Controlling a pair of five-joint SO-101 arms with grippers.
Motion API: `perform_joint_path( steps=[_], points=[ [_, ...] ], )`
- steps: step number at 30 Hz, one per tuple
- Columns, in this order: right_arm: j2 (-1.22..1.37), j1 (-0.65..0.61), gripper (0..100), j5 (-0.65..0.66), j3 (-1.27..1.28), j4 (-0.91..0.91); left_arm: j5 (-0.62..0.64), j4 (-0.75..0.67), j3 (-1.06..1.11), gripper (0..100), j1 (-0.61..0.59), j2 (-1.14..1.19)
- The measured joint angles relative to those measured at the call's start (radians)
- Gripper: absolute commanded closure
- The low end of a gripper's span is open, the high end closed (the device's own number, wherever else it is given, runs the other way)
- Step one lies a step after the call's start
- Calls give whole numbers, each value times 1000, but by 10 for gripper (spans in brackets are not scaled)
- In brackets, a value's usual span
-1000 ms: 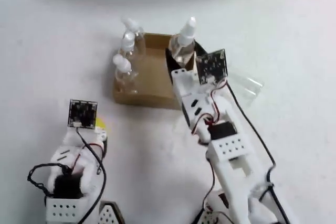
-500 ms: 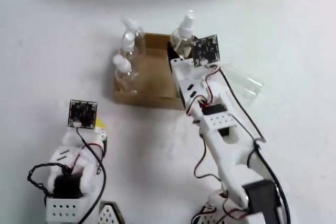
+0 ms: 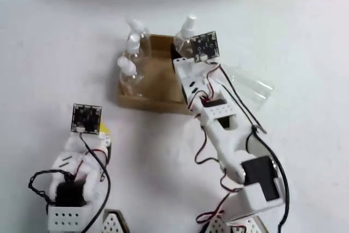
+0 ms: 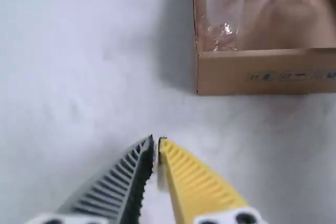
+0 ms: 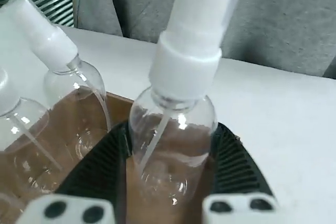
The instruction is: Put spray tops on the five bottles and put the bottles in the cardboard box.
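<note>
Largely, the task is judged done. One topped bottle (image 5: 173,129) is clamped upright in the right gripper (image 5: 170,174) at the right edge of the box (image 3: 155,101), upper centre of the high view; whether it has been set down cannot be told. Three topped bottles (image 3: 130,53) are stood along the box's left wall. A fifth is not identified, though a clear thing (image 3: 252,87) is seen lying right of the box. The left gripper (image 4: 156,148), pressed closed on nothing, is kept at lower left.

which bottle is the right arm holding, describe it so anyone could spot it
Find the cardboard box mid-table. Three spray-topped bottles line its left side; the held bottle is apart, at the far right corner. It alone sits between the right arm's black fingers.
</note>
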Motion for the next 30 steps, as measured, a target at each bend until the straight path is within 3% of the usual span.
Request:
perform_joint_path(
  steps=[7, 30],
  points=[
    [114, 17, 984, 0, -81, 0, -75, 0, 0, 972, 0, 0],
    [273, 57, 984, 72, -203, -8, -80, 0, 0, 972, 0, 0]
  ],
)
